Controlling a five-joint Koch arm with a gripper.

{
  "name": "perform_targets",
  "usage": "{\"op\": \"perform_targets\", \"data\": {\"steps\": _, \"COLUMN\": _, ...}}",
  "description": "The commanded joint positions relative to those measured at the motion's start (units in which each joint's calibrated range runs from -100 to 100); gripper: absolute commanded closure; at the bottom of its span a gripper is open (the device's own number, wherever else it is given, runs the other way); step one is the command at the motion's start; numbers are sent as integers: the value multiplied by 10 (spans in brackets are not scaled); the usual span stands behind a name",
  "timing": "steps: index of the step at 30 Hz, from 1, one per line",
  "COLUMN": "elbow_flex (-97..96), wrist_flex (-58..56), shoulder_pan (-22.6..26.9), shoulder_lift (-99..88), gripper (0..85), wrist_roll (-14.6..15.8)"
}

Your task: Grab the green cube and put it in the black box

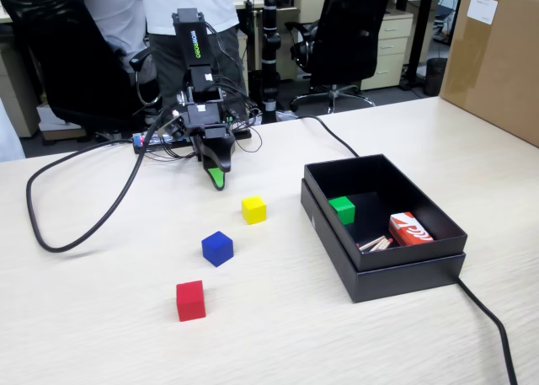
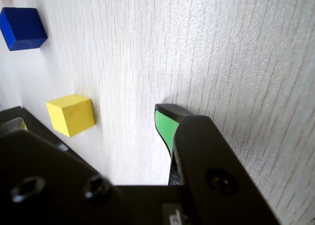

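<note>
1. The green cube (image 1: 342,209) is sitting inside the black box (image 1: 396,275), against the box's left wall in the fixed view, right of centre in the frame.
2. Same box also holds a small red-and-white carton (image 1: 410,229) toward its lower right corner, with a few thin pale sticks (image 1: 376,244) lying just beside the carton on its left. Cube and carton are apart, not touching.
3. The arm (image 1: 197,73) is in the upper left-centre of the fixed view, folded down so the gripper (image 1: 216,179) points at the surface (image 1: 101,334) with its green tip just about on the wood. It's well apart from the box and nothing is in it.
4. Jaws: honestly can't tell if they're wide or narrow. In the wrist view only one green-faced tip shows at centre frame, the other is hidden behind the black body, and the fixed view stacks them too.
5. Three cubes are out on the surface in a loose diagonal in the fixed view: yellow cube (image 1: 253,209) near the gripper tip, blue cube (image 1: 217,248) lower left of it, red cube (image 1: 190,301) lower still.
6. The wrist view has the yellow cube at left-centre and the blue one at upper left.
7. A thick black cable (image 1: 76,233) loops over the left side of the surface; another cable (image 1: 493,322) runs off at lower right past the box.
8. Cardboard box (image 1: 493,56) stands at the upper right edge.
</note>
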Motion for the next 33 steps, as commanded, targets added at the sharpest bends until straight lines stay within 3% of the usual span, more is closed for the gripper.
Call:
{"op": "perform_targets", "data": {"steps": 1, "elbow_flex": -37, "wrist_flex": -9, "shoulder_pan": 0, "shoulder_lift": -1, "gripper": 342, "wrist_roll": -7}}
{"op": "perform_targets", "data": {"steps": 33, "elbow_flex": -35, "wrist_flex": -8, "shoulder_pan": 0, "shoulder_lift": -1, "gripper": 351, "wrist_roll": -9}}
